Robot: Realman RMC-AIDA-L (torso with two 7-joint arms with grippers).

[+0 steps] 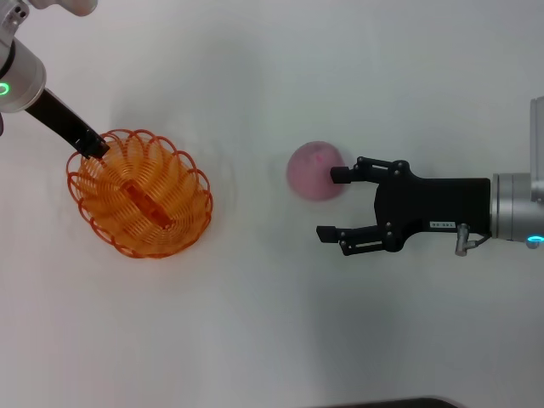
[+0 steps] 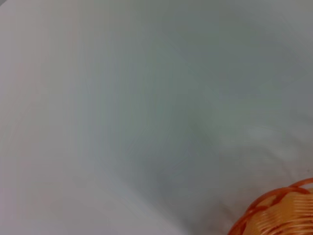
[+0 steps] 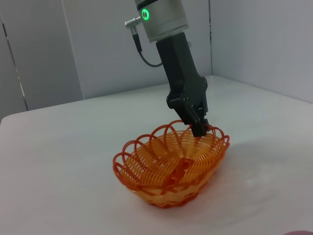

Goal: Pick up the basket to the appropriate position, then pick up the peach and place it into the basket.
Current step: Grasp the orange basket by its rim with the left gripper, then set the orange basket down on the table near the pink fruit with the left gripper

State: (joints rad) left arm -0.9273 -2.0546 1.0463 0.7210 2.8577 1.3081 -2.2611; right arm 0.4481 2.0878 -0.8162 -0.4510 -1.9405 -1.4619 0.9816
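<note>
Lying at ten o'clock of the spread-fingered right gripper (image 1: 337, 204), touching its upper fingertip: the peach (image 1: 310, 171); clamping the basket (image 1: 140, 194) rim: the left gripper (image 1: 95, 146).

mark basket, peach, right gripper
basket (image 1: 140, 197): head view, woven floor at its centre.
peach (image 1: 310, 172): head view, middle of its pink top.
right gripper (image 1: 332, 204): head view, gap midway between its open fingertips.

The basket (image 1: 140, 194) sits on the counter (image 1: 255, 340), its rim under the left tool (image 1: 95, 148). The peach (image 1: 313, 170) lies just before the right tool (image 1: 337, 204), touching one fingertip.
</note>
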